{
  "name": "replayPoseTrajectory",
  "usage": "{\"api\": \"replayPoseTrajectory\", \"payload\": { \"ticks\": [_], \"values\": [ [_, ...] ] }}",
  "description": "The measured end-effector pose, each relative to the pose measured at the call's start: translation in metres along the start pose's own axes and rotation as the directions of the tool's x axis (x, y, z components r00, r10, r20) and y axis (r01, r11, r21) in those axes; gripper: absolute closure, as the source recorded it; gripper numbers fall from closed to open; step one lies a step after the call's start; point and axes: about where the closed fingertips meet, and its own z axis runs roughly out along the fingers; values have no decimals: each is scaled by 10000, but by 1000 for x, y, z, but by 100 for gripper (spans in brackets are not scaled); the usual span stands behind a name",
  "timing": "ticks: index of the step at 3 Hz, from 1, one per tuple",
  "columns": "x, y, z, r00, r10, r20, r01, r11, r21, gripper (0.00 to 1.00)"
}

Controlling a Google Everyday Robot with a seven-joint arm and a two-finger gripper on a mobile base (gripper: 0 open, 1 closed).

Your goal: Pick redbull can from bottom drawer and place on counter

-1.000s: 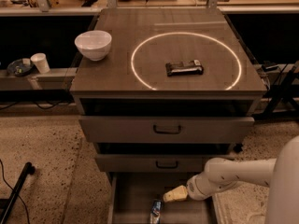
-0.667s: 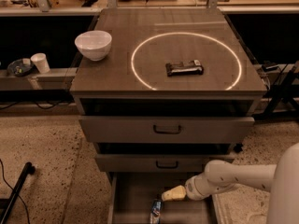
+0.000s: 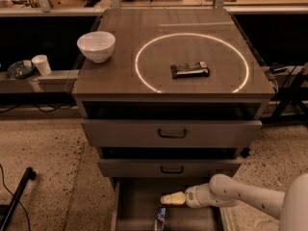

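redbull can (image 3: 160, 217) lies in the bottom drawer (image 3: 134, 203), which stands pulled out below the top drawer (image 3: 216, 134) and the middle drawer (image 3: 130, 168). the can rests on the tray floor near its middle, towards the 6 o'clock edge, and is partly cut by the lower border of the view. blue and silver show on it.

gripper (image 3: 167, 198) is inside the open bottom drawer, just beside the can at its 12 o'clock, a little towards 1 o'clock. contact between the two cannot be confirmed. its pale tan tip points to 9 o'clock. whether the gripper is clenched or released cannot be told.

arm (image 3: 240, 200) enters from the 4 o'clock corner of the view. it is white and lies nearly level, with a rounded wrist joint directly behind the gripper and a wider link at the lower right corner.

counter (image 3: 115, 78) bears a bright ring (image 3: 136, 64). a dark wrapped bar (image 3: 190, 70) lies flat inside the ring, near its centre. a white bowl (image 3: 96, 45) stands upright outside the ring at its 9 o'clock, near the counter's left edge.

top drawer and middle drawer each show a dark handle at front centre.
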Motion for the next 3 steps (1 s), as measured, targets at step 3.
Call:
{"api": "replayPoseTrajectory", "payload": {
  "ticks": [3],
  "values": [
    [15, 23, 20, 9400, -3199, 1186, 3282, 9428, -580, 0]
  ]
}}
